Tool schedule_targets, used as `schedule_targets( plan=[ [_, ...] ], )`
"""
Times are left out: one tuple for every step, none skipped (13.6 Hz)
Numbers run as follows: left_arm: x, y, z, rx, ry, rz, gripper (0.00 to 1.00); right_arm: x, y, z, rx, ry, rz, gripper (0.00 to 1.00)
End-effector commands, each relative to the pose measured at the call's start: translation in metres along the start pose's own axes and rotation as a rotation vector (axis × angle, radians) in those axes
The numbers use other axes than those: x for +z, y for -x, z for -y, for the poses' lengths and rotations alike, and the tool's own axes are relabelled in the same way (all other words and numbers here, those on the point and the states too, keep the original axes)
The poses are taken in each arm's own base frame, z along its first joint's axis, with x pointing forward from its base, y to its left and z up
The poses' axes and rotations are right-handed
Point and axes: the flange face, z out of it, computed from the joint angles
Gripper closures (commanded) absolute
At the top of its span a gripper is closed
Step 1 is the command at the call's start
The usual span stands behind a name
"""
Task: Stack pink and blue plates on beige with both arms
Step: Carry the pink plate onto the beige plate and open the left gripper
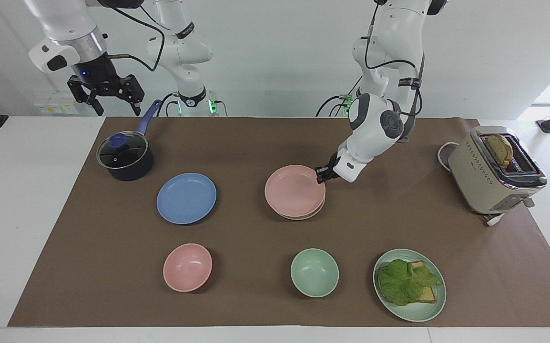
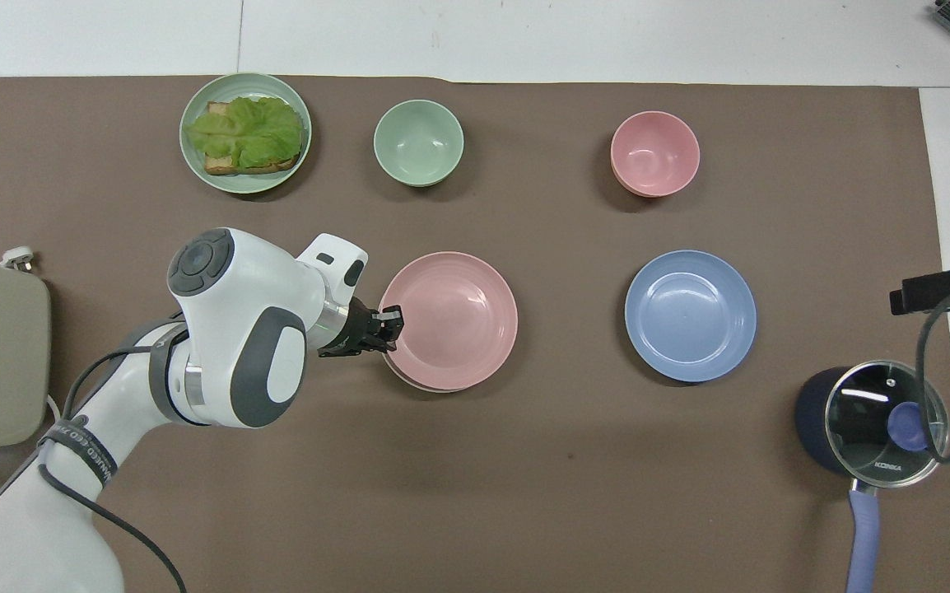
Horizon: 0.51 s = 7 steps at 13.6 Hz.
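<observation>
The pink plate (image 1: 295, 190) (image 2: 450, 319) lies over the beige plate (image 1: 309, 215) (image 2: 417, 385), covering all but a thin sliver of its rim. My left gripper (image 1: 321, 174) (image 2: 392, 319) is shut on the pink plate's rim, at the side toward the left arm's end. Whether the pink plate rests fully on the beige one I cannot tell. The blue plate (image 1: 186, 198) (image 2: 690, 315) lies alone beside the pair, toward the right arm's end. My right gripper (image 1: 105, 97) waits open and raised near the saucepan; only a black part of it shows in the overhead view.
A dark saucepan (image 1: 125, 158) with a glass lid stands near the right arm. A toaster (image 1: 494, 171) holding bread stands at the left arm's end. Farther from the robots lie a pink bowl (image 1: 187, 267), a green bowl (image 1: 314, 272) and a green plate (image 1: 415, 312) with lettuce and bread.
</observation>
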Motion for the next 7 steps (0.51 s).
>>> schedule_targets(
  plan=[
    [0.0007,0.0006,0.002,-0.017,0.017,-0.02,1.0,-0.0014,0.0071,-0.0006,0.0,0.001,-0.004,0.0],
    [0.0002,0.0005,0.0016,-0.017,0.017,-0.02,1.0,-0.0013,0.0073,-0.0006,0.0,0.001,-0.003,0.0],
    [-0.0005,-0.0019,0.0055,-0.022,0.015,-0.012,0.68,-0.0013,0.0073,-0.0006,0.0,0.001,-0.003,0.0],
    [-0.0017,-0.0032,0.0071,-0.026,0.015,-0.01,0.18,-0.0013,0.0073,-0.0006,0.0,0.001,-0.003,0.0],
    [-0.0027,-0.0034,0.0075,-0.027,0.016,-0.01,0.0,-0.0013,0.0073,-0.0006,0.002,0.001,-0.003,0.0],
    [-0.0024,-0.0037,0.0074,-0.036,0.015,-0.009,0.0,-0.0013,0.0073,-0.0006,0.0,0.001,-0.003,0.0],
    [-0.0035,-0.0048,0.0082,-0.04,0.016,-0.009,0.0,-0.0013,0.0073,-0.0006,0.002,0.001,-0.003,0.0]
  ],
)
